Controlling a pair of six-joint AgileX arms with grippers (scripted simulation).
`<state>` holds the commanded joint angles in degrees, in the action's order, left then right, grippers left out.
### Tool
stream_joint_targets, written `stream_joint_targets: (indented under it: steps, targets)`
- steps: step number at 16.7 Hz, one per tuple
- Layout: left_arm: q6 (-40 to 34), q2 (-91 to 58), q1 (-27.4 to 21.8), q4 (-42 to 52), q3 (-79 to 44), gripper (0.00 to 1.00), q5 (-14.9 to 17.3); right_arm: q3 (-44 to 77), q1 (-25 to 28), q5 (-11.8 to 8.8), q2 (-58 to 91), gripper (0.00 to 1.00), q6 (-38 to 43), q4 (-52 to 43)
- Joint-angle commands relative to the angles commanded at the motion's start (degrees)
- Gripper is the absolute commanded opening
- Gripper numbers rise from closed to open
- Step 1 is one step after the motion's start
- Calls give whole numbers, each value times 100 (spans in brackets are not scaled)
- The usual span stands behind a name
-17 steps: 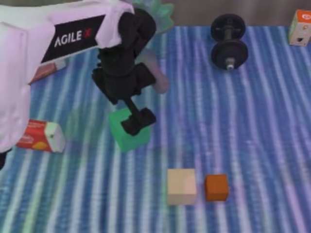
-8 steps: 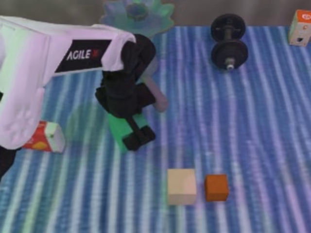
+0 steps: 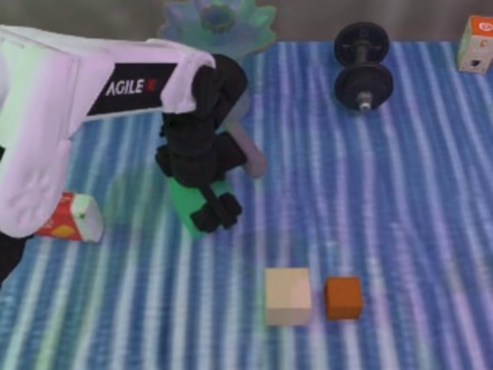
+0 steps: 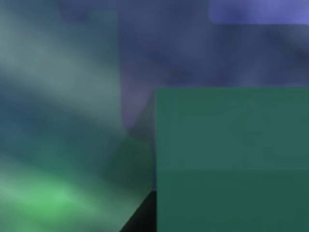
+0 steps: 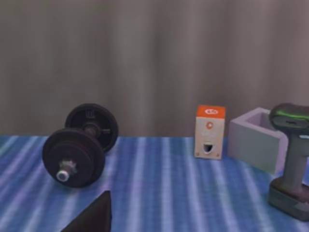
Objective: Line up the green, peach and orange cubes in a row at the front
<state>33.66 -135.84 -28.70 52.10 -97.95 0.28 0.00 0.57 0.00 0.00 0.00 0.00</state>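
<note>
Fingers of your left gripper point(image 3: 214, 213) clamped on the green cube point(image 3: 187, 202) | peach cube point(image 3: 288, 296) and orange cube point(image 3: 343, 298) right-front of green | right arm unseen.

Blue-striped table point(image 3: 416, 200): three cubes point(image 3: 288, 296), dumbbell point(image 3: 362, 65), printed boxes point(image 3: 73, 217).

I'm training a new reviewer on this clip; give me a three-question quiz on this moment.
1. True or false: the peach cube touches the orange cube.
2. Which cube is the left hand on? A green B peach C orange
3. Fill in: the black ___ lies at the table's far edge, right of centre.

Key: 1 false, a gap of striped cloth shows between them. 2 A, the green cube; whether the fingers have closed is unclear. 3 dumbbell.
</note>
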Motion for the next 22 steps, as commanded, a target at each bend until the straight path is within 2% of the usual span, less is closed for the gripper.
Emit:
stream_joint_targets:
  steps: [5, 6, 15, 22]
  targets:
    - [0, 0, 0, 0, 0, 2, 0, 0, 0, 0, 0, 100, 0, 0]
    - [0, 0, 0, 0, 0, 0, 0, 0, 0, 0, 0, 100, 0, 0]
    - [3, 53, 2, 44, -18, 0, 15, 0, 0, 0, 0, 100, 0, 0]
    - [-11, 494, 105, 1240, -739, 0, 9, 0, 0, 0, 0, 100, 0, 0]
